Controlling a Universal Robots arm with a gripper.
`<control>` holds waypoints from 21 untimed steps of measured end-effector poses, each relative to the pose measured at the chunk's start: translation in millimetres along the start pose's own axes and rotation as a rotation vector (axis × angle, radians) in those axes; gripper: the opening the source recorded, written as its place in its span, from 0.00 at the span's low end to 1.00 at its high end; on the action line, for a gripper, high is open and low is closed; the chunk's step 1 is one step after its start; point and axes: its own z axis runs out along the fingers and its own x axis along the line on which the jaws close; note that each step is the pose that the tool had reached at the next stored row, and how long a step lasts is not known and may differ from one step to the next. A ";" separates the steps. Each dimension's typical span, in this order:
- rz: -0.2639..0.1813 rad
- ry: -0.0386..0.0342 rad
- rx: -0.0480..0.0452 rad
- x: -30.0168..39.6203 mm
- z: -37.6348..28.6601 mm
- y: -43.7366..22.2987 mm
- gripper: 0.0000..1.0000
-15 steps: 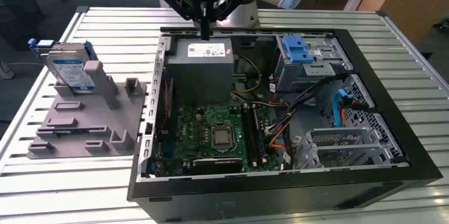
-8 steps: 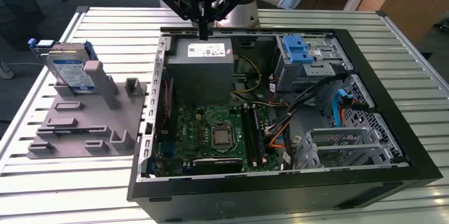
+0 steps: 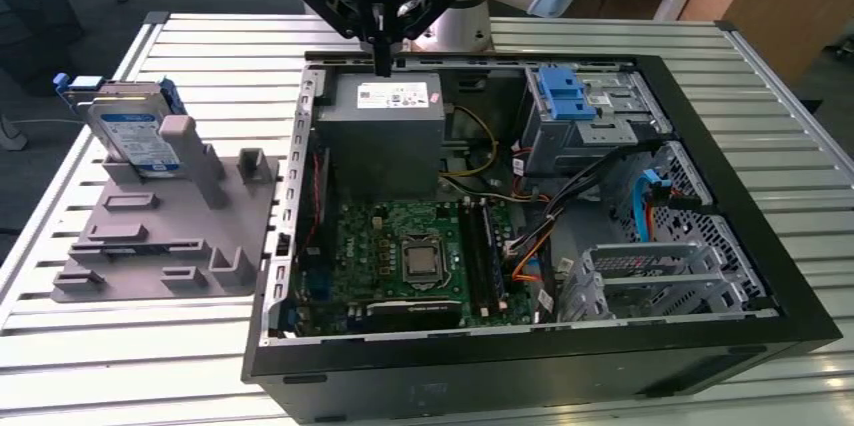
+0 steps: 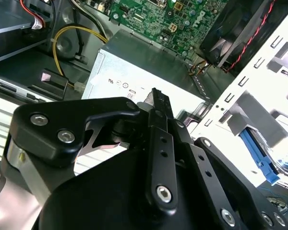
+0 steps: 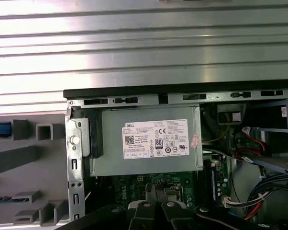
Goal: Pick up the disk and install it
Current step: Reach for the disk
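Note:
The disk (image 3: 134,134) stands upright in a grey holder block (image 3: 160,236) on the slatted table, at the exterior view's left of the open computer case. It is silver with a blue-and-white label and blue rails. My gripper (image 3: 383,64) hangs over the far edge of the case, just above the grey power supply box (image 3: 387,121), well apart from the disk. Its black fingers are shut together with nothing between them in both wrist views (image 5: 157,189) (image 4: 157,96).
The black computer case (image 3: 747,246) lies open with a green motherboard (image 3: 407,256) in the middle. A metal cage with a blue latch (image 3: 577,96) sits at its far right, and another metal cage (image 3: 654,276) near right. Loose cables (image 3: 587,196) run between them.

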 end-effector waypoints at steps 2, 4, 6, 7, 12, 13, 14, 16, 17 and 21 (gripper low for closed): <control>0.000 0.0000 0.0000 0.2 0.0 0.0 0.11; 0.000 0.0000 0.0000 1.0 0.0 -0.1 0.11; 0.000 0.0000 0.0000 1.4 0.0 -0.1 0.11; 0.000 0.0000 0.0000 1.6 -0.1 -0.1 0.11; 0.000 0.0000 0.0000 2.6 -0.1 -0.2 0.11; 0.000 0.0000 0.0000 2.8 0.0 -0.2 0.11; 0.000 0.0000 0.0000 3.1 -0.1 -0.3 0.11; 0.000 0.0000 0.0000 3.5 0.0 -0.3 0.11; 0.000 0.0000 0.0000 3.6 0.1 -0.3 0.11; 0.000 0.0000 0.0000 4.4 0.1 -0.4 0.11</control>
